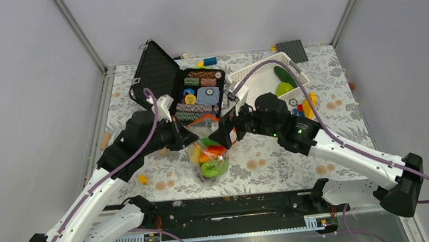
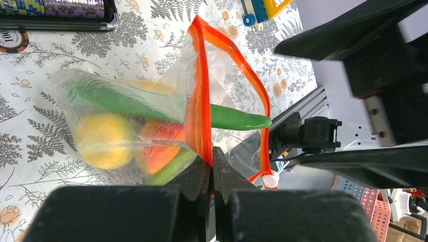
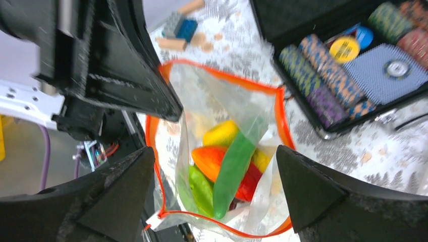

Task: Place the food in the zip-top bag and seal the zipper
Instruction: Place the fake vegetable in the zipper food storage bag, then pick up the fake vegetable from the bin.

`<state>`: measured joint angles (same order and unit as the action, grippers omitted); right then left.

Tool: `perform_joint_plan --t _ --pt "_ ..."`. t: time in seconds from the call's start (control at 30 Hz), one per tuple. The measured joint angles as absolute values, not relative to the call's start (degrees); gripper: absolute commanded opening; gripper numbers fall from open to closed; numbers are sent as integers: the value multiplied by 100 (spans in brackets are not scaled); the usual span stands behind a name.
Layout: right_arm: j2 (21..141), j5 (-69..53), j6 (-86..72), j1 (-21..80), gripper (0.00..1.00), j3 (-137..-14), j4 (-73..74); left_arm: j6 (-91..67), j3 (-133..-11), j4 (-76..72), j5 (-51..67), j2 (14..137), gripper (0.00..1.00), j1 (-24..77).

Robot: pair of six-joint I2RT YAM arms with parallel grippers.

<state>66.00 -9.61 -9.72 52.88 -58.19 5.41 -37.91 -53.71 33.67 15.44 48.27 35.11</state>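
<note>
The zip-top bag (image 1: 208,157) stands on the table between both arms, mouth up and open. My left gripper (image 2: 212,159) is shut on the red-orange zipper (image 2: 202,91) at one side of the mouth. Food fills the bag: a green cucumber (image 3: 231,171) leaning with its tip past the rim, a red-orange mango (image 3: 209,159), a yellow piece (image 3: 220,133) and another green piece (image 3: 202,189). My right gripper (image 3: 214,151) hangs open right over the mouth, with nothing between its fingers. In the top view it (image 1: 225,133) faces the left gripper (image 1: 193,138).
An open black case (image 1: 160,73) with chip stacks lies behind the bag. A white lattice basket (image 1: 257,69) at the back right holds green food (image 1: 284,76). Toy bricks (image 1: 305,103) lie beside it, a grey plate (image 1: 292,51) behind. A small yellow piece (image 1: 143,179) lies front left.
</note>
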Motion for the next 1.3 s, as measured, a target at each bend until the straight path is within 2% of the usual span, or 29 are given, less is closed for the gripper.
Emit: perform_joint_plan --t 0.2,0.33,0.5,0.63,0.8,1.0,1.13,1.3 --pt "6346 -222 -1048 5249 100 -6340 668 -3686 -5306 3336 1564 4720 0 3511" --pt "6665 344 -1354 4659 100 -6925 1179 -3618 -5273 3326 1564 4650 0 3511" --pt "7940 1122 -1844 3402 100 -7902 1806 -3570 -5170 3277 1566 4530 0 3511" --pt "9192 1651 -1763 2853 100 -8580 2200 -3553 -5120 3245 1564 4493 0 3511" --pt "10536 1861 -259 2379 100 -9596 2635 -3535 -5094 3245 1559 4466 0 3511" --pt "11264 2141 1732 2056 100 -10405 3072 -3492 -5024 3179 1553 4466 0 3511" --pt "11673 2200 2191 1758 100 -10733 3297 -3452 -5019 3153 1549 4466 0 3511" --pt "12291 2198 2056 1466 100 -11170 3673 -3435 -5011 3114 1542 4475 0 3511"
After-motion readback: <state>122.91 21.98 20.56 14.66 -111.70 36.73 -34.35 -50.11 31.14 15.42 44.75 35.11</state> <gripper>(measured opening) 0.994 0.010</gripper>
